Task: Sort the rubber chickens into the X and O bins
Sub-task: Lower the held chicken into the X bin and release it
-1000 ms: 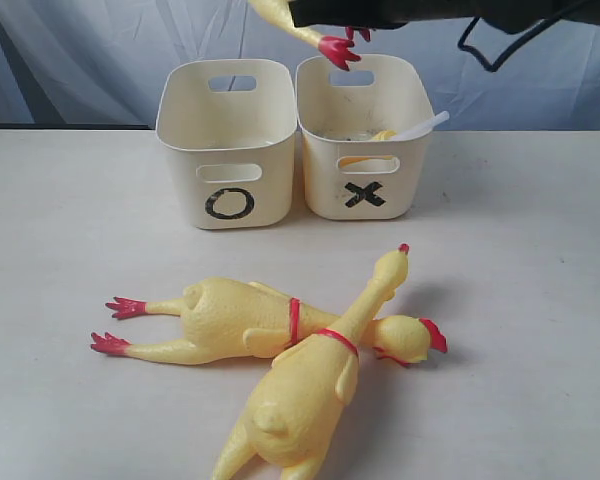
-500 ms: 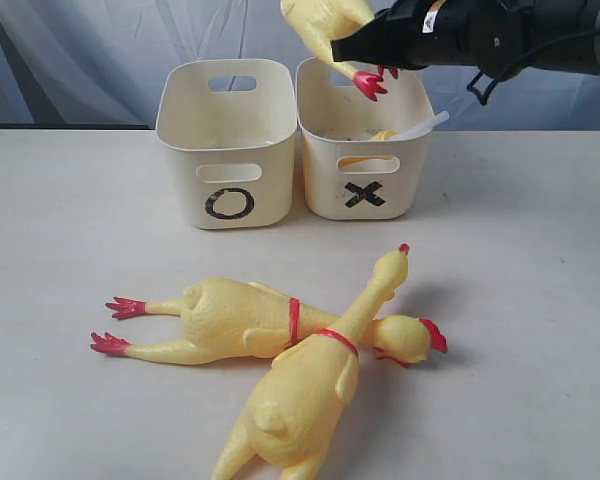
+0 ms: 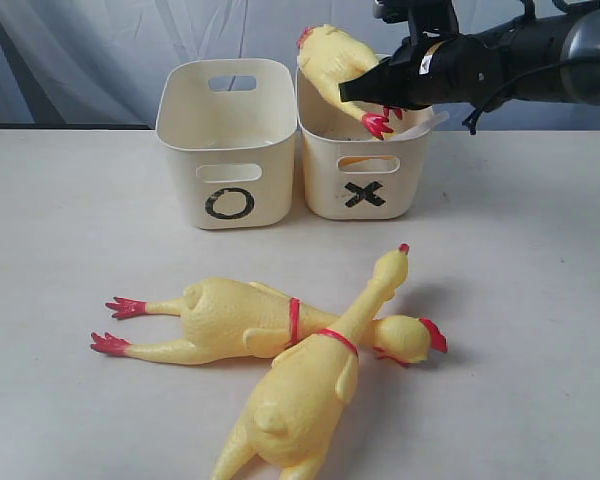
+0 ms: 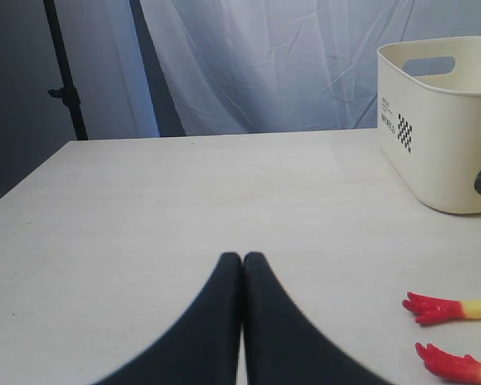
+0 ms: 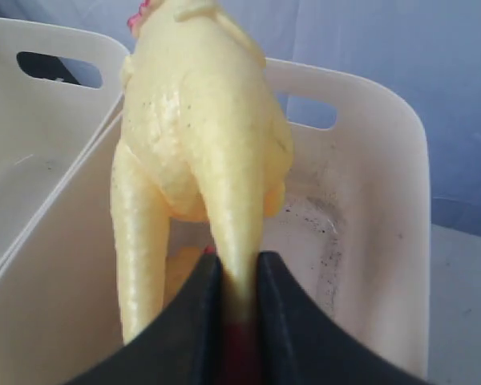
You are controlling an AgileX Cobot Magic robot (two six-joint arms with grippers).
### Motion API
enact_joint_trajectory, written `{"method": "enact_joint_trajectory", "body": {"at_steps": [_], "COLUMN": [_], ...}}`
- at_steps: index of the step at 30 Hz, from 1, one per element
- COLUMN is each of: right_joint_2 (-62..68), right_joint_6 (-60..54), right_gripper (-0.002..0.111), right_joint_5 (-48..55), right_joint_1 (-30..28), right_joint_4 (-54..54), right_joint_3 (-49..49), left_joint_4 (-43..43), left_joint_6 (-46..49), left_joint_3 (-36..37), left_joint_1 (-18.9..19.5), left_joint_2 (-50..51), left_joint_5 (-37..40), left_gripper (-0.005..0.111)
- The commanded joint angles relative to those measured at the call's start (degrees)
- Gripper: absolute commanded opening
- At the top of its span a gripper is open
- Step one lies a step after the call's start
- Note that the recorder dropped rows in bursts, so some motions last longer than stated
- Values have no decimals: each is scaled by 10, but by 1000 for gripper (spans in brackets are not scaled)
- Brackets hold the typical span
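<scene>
Parks the left gripper (image 4: pixel 242 321) pressed together on nothing, well above the table (image 3: pixel 80 220). Shows two long rubber chickens (image 3: pixel 230 320) lying crossed and touching, in front of the O bin (image 3: pixel 180 150). Hangs the third rubber chicken (image 3: pixel 335 60) tilted over the X bin (image 3: pixel 325 170), with the right gripper (image 3: pixel 365 95) clamped on one leg. Looks light, soft and floppy; probably best pinched at a leg or the neck, allowing for swing.

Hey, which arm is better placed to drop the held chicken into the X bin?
Right. The right gripper holds the chicken by a leg above the X bin; the left gripper is shut, empty, well above the table.
</scene>
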Motion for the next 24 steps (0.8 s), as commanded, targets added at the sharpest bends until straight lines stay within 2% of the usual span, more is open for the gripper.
{"method": "enact_joint_trajectory", "body": {"at_steps": [1, 6, 8, 10, 14, 15, 24], "right_joint_2": [-4, -4, -3, -3, -3, -3, -3], "right_joint_6": [1, 1, 1, 1, 1, 1, 1], "right_gripper": [-1, -1, 2, 13, 42, 46, 47], "right_joint_5": [-13, -5, -2, -1, -1, -1, -1], "right_joint_1": [-9, -11, -11, -11, -11, -11, -11], "right_joint_4": [6, 6, 6, 6, 9, 9, 11], "right_joint_3": [-4, -4, -4, -4, -4, -4, -4], "left_joint_4": [0, 0, 0, 0, 0, 0, 0], "left_joint_6": [-4, -4, -4, -4, -4, -4, -4], "left_joint_3": [1, 1, 1, 1, 1, 1, 1], "left_joint_1": [1, 1, 1, 1, 1, 1, 1], "left_joint_2": [-3, -3, -3, -3, -3, -3, -3], "left_joint_5": [-9, -9, -9, -9, -9, -9, -9], "left_gripper": [0, 0, 0, 0, 0, 0, 0]}}
